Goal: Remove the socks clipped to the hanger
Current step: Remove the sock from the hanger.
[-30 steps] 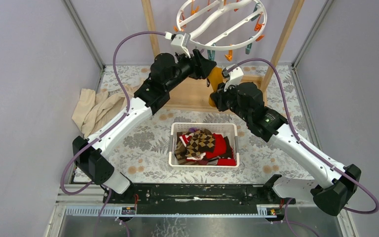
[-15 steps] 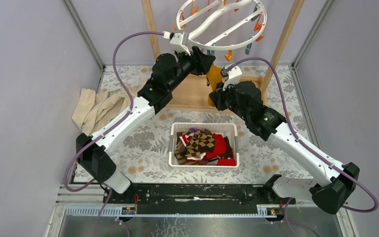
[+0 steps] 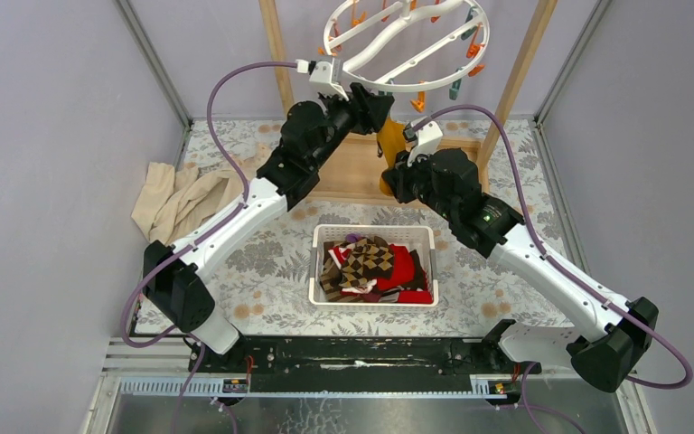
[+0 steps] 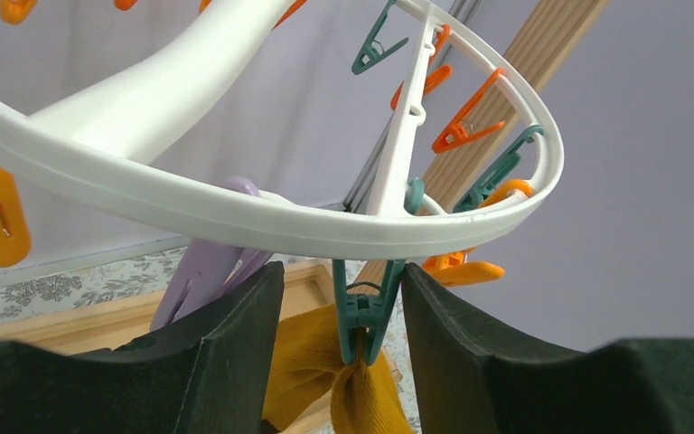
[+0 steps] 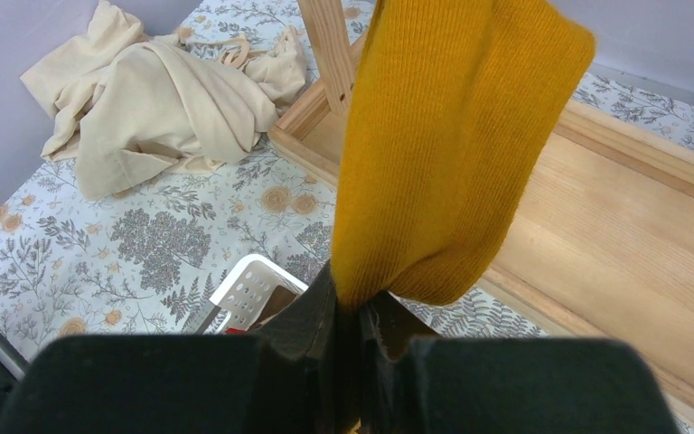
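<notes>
The white ring hanger (image 3: 398, 86) hangs at the top, also in the left wrist view (image 4: 235, 212). A mustard yellow sock (image 3: 391, 145) hangs from a teal clip (image 4: 366, 312) under the ring's near rim. My left gripper (image 4: 343, 316) is open, its fingers (image 4: 235, 344) either side of that clip's handles, the right finger touching. My right gripper (image 5: 357, 316) is shut on the sock's lower end (image 5: 443, 154). Several removed socks (image 3: 375, 267), red and brown argyle, lie in the white basket (image 3: 316, 258).
The wooden rack frame's posts (image 3: 276, 45) and base board (image 3: 352, 172) stand behind the arms. A beige cloth (image 3: 176, 199) lies crumpled at the left. Orange, teal and purple clips (image 4: 461, 131) dangle empty from the ring.
My left gripper has risen a little towards the ring's near rim. The right arm has barely moved.
</notes>
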`<act>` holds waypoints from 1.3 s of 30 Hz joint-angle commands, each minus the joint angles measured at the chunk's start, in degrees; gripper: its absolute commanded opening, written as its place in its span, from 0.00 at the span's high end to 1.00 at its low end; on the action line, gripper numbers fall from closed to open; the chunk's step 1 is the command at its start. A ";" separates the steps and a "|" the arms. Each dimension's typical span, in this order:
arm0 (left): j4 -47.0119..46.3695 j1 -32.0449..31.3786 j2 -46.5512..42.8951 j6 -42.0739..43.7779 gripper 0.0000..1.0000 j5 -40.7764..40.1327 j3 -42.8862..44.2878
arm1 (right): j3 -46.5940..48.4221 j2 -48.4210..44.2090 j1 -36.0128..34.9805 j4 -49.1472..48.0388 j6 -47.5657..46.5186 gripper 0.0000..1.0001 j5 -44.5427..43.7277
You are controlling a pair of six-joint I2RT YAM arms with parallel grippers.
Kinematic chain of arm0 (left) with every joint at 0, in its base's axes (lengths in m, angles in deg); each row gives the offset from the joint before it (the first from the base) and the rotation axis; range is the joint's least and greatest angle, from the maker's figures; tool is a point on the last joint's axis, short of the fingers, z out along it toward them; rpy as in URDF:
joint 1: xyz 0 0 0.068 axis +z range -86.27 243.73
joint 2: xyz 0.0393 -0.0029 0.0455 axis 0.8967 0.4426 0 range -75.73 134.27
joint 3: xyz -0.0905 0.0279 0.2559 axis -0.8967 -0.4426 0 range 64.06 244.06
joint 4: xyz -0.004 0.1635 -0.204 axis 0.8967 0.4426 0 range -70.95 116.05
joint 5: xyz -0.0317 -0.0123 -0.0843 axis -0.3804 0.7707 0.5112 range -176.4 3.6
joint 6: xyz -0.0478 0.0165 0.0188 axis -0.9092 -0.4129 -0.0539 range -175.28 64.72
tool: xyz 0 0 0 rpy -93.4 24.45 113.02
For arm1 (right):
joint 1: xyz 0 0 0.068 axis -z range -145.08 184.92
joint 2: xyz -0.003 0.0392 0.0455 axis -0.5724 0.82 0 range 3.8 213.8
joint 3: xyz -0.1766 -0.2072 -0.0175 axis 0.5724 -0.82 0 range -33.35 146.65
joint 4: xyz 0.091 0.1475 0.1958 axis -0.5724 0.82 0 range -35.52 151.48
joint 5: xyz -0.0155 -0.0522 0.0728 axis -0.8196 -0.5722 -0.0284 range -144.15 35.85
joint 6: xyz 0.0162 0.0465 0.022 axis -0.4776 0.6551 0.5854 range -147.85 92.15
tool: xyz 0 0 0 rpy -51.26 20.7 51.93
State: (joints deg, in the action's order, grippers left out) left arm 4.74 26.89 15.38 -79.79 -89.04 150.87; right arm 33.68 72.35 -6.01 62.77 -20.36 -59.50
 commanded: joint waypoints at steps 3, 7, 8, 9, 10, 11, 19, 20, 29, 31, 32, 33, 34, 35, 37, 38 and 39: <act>-6.29 -0.93 0.70 -0.23 0.42 -3.28 -0.71 | 2.23 -0.61 0.13 -2.23 -0.19 1.00 0.53; -7.17 -1.04 0.79 -0.72 0.41 -3.79 -0.92 | 2.18 -0.61 0.14 -1.95 -0.19 1.00 0.58; -7.13 -1.16 0.82 -0.79 0.41 -3.78 -0.65 | 2.23 -0.69 0.08 -1.90 -0.19 1.00 0.50; -7.14 -1.25 0.93 -0.72 0.41 -3.85 -0.57 | 2.23 -0.77 0.12 -1.96 -0.15 1.00 0.46; -7.14 -1.36 1.00 -0.64 0.41 -3.97 -0.53 | 2.19 -0.79 0.12 -1.90 -0.23 1.00 0.38; -7.14 -1.42 1.13 -0.69 0.41 -4.06 -0.59 | 2.23 -0.79 0.08 -1.88 -0.18 1.00 0.34; -7.80 -1.64 0.92 -0.68 0.43 -5.40 -1.14 | 1.88 -1.13 0.12 -1.75 -0.19 1.00 0.61; -7.63 -1.64 1.03 -0.52 0.44 -5.45 -0.95 | 1.82 -1.21 0.12 -1.79 -0.19 1.00 0.60; -7.36 -1.70 1.63 -0.19 0.63 -4.85 0.12 | 1.57 -1.49 0.07 -1.58 -0.27 1.00 0.49; -7.08 -1.68 1.67 -0.18 0.66 -4.78 0.44 | 1.74 -1.53 0.14 -1.36 -0.28 1.00 0.58; -7.06 -1.68 1.61 -0.11 0.67 -4.81 0.52 | 1.67 -1.64 0.15 -1.38 -0.26 1.00 0.50; -6.98 -1.74 1.69 -0.05 0.68 -4.82 0.50 | 1.62 -1.67 0.12 -1.43 -0.28 1.00 0.37; -6.92 -1.69 1.65 -0.09 0.69 -4.75 0.55 | 1.66 -1.59 0.10 -1.36 -0.34 1.00 0.42; -6.82 -1.68 1.64 -0.10 0.70 -4.75 0.65 | 1.70 -1.58 0.12 -1.33 -0.35 1.00 0.34; -6.79 -1.66 1.70 -0.02 0.73 -4.62 0.71 | 1.59 -1.54 0.07 -1.44 -0.28 1.00 0.47; -6.79 -1.69 1.75 -0.09 0.74 -4.61 0.68 | 1.61 -1.47 0.07 -1.44 -0.20 1.00 0.57; -6.79 -1.73 1.69 -0.10 0.76 -4.49 0.69 | 1.62 -1.41 0.09 -1.42 -0.14 1.00 0.64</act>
State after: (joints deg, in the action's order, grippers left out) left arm 1.64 25.49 16.56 -80.40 -93.06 150.06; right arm 33.68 72.31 -6.01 62.80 -20.39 -59.19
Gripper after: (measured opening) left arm 0.337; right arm 0.142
